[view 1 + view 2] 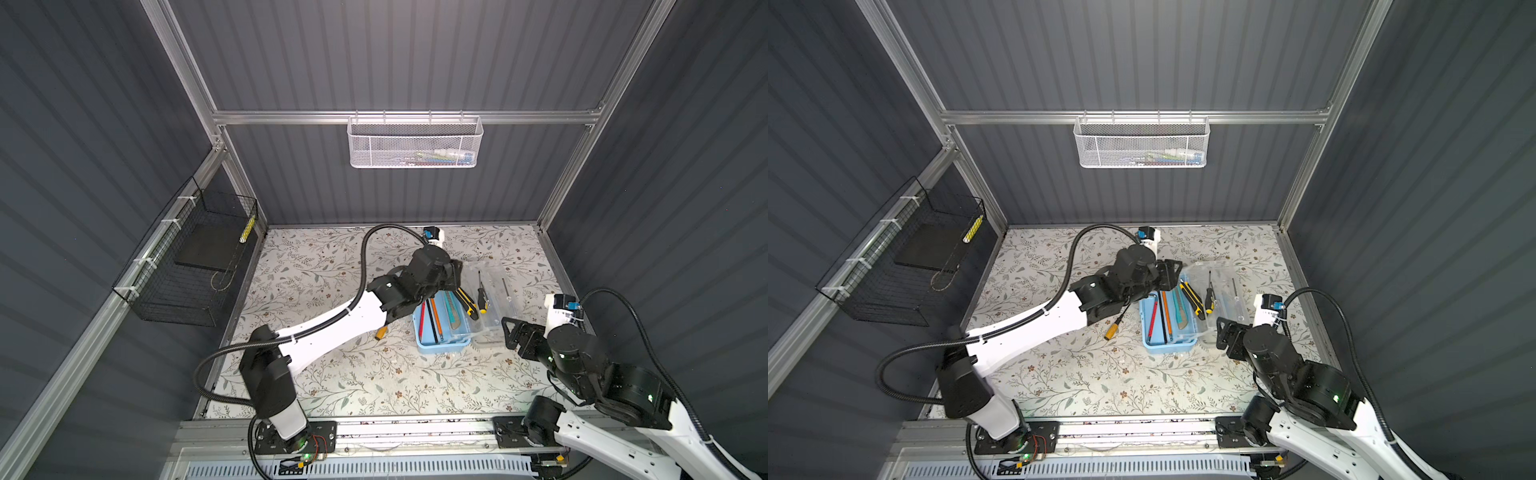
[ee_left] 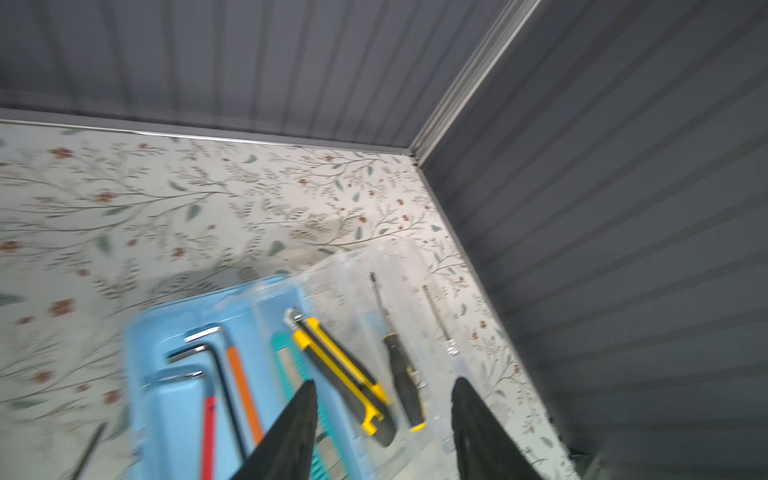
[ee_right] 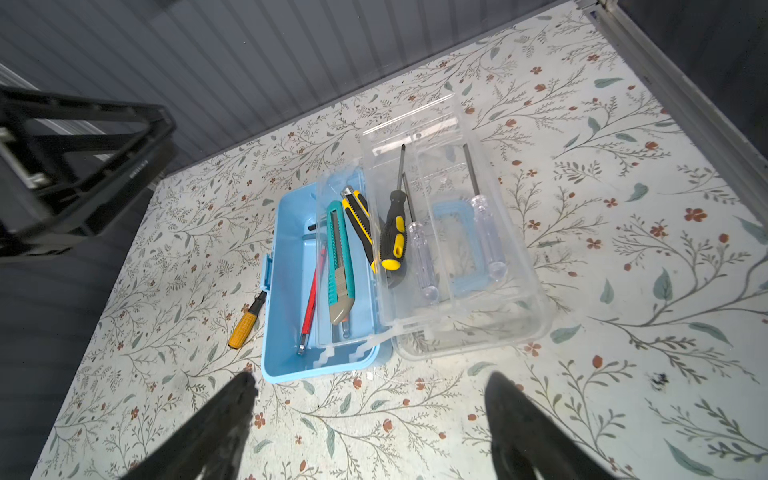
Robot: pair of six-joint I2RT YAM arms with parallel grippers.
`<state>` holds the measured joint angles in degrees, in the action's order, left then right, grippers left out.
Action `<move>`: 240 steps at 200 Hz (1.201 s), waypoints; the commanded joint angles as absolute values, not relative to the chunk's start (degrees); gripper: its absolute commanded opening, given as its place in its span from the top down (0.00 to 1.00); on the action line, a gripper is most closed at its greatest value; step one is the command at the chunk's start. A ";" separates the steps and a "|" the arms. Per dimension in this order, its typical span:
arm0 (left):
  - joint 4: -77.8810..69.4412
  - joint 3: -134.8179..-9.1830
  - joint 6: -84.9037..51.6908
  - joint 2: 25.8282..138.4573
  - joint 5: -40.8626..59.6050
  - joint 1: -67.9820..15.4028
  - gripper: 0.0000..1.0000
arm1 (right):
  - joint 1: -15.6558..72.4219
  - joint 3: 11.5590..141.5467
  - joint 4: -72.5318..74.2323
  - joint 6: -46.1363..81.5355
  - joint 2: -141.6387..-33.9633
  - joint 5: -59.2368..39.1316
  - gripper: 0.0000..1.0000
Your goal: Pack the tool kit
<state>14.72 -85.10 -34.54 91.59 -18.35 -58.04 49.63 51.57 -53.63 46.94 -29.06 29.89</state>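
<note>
- The light-blue box (image 3: pixel 291 266) stands open right of the tabletop's (image 3: pixel 623 395) middle, with its clear lid (image 3: pixel 519 291) folded flat to the right. The hex keys (image 2: pixel 210 348) and the teal knife (image 3: pixel 337 249) lie inside the box.
- The left tool (image 2: pixel 384 381) hangs over the seam between box and lid, jaws apart with nothing between them. The right tool (image 3: pixel 370 377) waits at the near side of the box, spread wide and empty.
- The yellow-black knife (image 3: pixel 358 222) lies along that seam, and I cannot tell whether it is fully inside the box. If it straddles the hinge, the closing lid would probably jam on it or flick it out.
- The black-yellow screwdriver (image 3: pixel 392 232) and two clear-handled screwdrivers (image 3: pixel 422 257) rest in the lid, not the box, so raising the lid now would likely spill them.
- Their round handles may roll from a pinch. The clear ones are hard to pick out against clear plastic, so a grasp could catch the lid wall instead.
- The orange-handled screwdriver (image 3: pixel 245 324) lies on the tabletop just beside the box's left wall, under the left arm. A low sweep could knock it away, or it could be left out.
- Both arms crowd the box, so reaching in together risks a collision. The box looks light and may slide if pushed sideways.
</note>
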 commanded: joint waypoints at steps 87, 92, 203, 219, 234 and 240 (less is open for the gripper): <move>32.06 -59.24 -22.47 74.96 -16.34 -48.39 0.52 | 49.39 43.82 -45.55 45.87 -32.24 23.96 0.14; 31.51 -58.75 -22.23 75.47 -15.50 -48.06 0.52 | 49.36 43.73 -45.30 45.80 -32.33 23.83 0.14; 23.63 -56.59 -21.13 91.45 -8.27 -44.78 0.52 | 48.89 42.46 -45.38 46.32 -31.02 23.73 0.14; 23.68 -56.63 -21.02 93.20 -9.59 -44.51 0.52 | 48.78 42.12 -45.29 46.40 -30.84 23.65 0.14; 23.51 -56.57 -21.02 94.35 -10.50 -44.41 0.52 | 48.63 41.69 -45.26 46.49 -30.73 23.56 0.14; 23.49 -56.56 -21.13 94.76 -10.98 -44.30 0.52 | 48.60 41.67 -45.25 46.58 -30.64 23.49 0.14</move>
